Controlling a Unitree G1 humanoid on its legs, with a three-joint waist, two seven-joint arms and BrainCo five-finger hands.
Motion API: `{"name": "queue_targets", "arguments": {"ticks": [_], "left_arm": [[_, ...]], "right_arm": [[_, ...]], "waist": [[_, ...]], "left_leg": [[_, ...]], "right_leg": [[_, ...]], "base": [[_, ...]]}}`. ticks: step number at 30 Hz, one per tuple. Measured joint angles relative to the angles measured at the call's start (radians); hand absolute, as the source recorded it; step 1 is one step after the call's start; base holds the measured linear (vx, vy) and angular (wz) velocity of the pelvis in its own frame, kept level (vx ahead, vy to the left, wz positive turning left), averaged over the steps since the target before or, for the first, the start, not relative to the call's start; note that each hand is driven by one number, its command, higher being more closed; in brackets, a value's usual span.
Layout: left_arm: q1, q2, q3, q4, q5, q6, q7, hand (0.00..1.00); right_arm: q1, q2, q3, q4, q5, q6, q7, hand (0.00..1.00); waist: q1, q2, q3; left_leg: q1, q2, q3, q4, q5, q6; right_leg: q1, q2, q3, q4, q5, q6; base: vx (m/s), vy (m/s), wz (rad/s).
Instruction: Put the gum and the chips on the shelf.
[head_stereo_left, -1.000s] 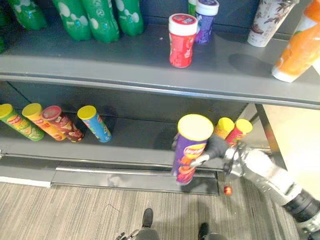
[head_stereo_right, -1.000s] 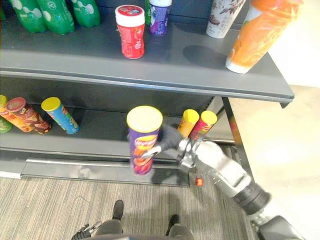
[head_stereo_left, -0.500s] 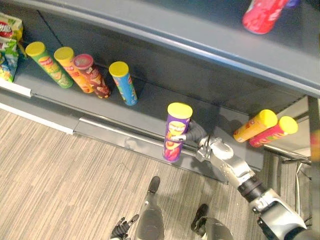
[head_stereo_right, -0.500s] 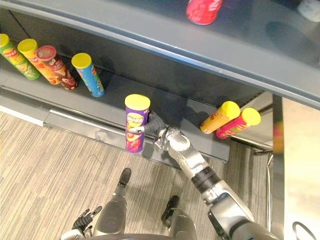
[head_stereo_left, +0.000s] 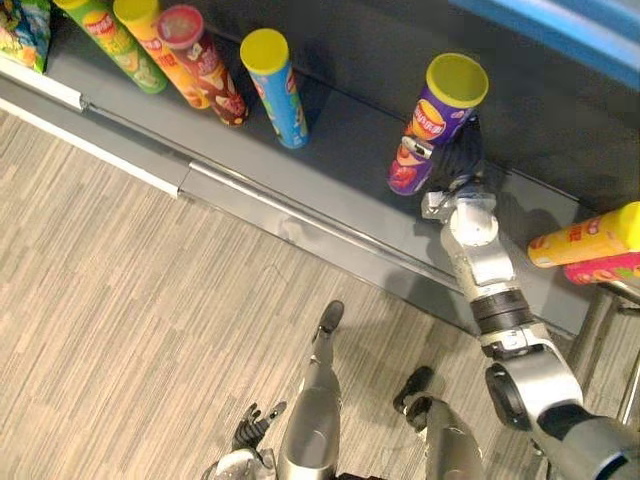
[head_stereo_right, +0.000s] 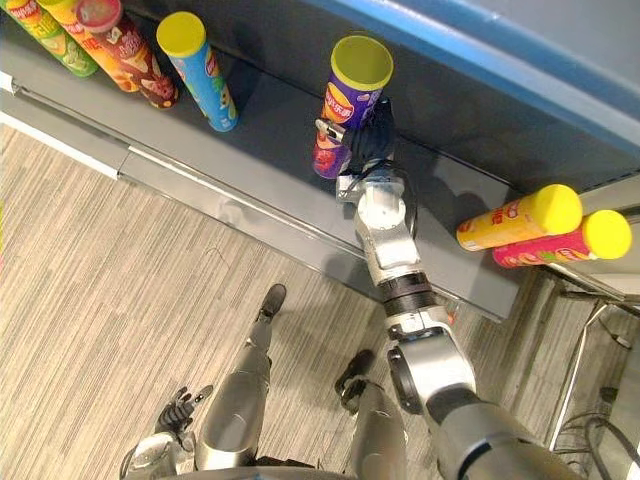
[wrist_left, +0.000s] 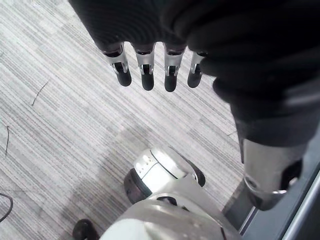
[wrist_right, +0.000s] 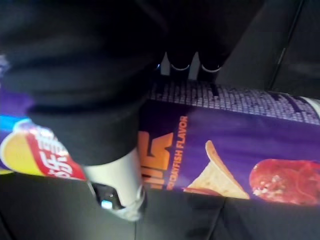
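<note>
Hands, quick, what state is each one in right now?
Left hand: open, fingers straight, holding nothing.
Right hand: shut on the purple chips can.

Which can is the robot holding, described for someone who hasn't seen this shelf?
Look at the low grey shelf with its row of chips cans. In the gap between the blue can and the yellow can, the right hand grips a purple can. No other can there is purple.
</note>
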Motion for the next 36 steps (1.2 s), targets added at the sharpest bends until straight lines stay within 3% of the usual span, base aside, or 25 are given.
{"name": "queue_targets", "arguments": {"ticks": [9,14,25,36], "left_arm": [[-0.051,-0.018,-0.036,-0.024,-0.002,-0.03,0.054,0.0],[-0.071,-0.024,-0.037,-0.02,-0.003,-0.04,0.069,0.0],[-0.082,-0.037,-0.029,-0.029,-0.007,-0.047,0.086,0.0],[-0.064,-0.059,0.013,-0.059,-0.015,-0.046,0.087,0.0]], "right_arm": [[0.044,0.047,0.054,-0.083,-0.332,-0.007,-0.154,1.0],[0.052,0.045,0.075,-0.113,-0.404,-0.006,-0.192,1.0],[0.059,0.048,0.037,-0.237,-0.404,0.001,-0.242,1.0],[0.102,0.075,-0.006,-0.339,-0.321,-0.001,-0.27,1.0]], "waist": [[0.012,0.031,0.019],[0.015,0.044,0.03],[0.027,0.045,0.03],[0.033,0.039,0.026]], "left_leg": [[-0.078,-0.009,-0.015,0.0,0.006,-0.009],[-0.121,-0.01,-0.029,0.0,0.011,-0.017],[-0.173,-0.025,-0.016,0.002,0.014,-0.022],[-0.209,-0.025,0.012,0.036,-0.004,-0.023]], "right_leg": [[-0.097,-0.021,-0.005,0.065,-0.036,-0.004],[-0.145,-0.026,-0.005,0.097,-0.053,-0.007],[-0.233,-0.051,0.029,0.163,-0.093,-0.011],[-0.273,-0.055,0.05,0.177,-0.094,-0.012]], "base": [[0.0,-0.066,0.05],[0.0,-0.063,0.07],[0.0,-0.056,0.01],[-0.02,-0.022,-0.04]]}}
